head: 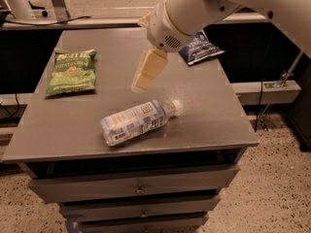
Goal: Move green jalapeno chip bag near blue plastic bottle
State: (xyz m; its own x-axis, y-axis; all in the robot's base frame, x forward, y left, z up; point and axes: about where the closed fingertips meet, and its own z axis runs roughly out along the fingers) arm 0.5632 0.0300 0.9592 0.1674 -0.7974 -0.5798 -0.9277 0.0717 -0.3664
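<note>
The green jalapeno chip bag (72, 72) lies flat at the table's back left. The blue plastic bottle (138, 122) lies on its side near the front middle, with its cap pointing right. My gripper (141, 83) hangs from the white arm above the middle of the table. It is just behind the bottle, to the right of the green bag, and holds nothing.
A dark blue chip bag (199, 48) lies at the back right, partly under the arm. The grey table (53, 144) has drawers below its front edge. A ledge and a dark counter run behind and to the right.
</note>
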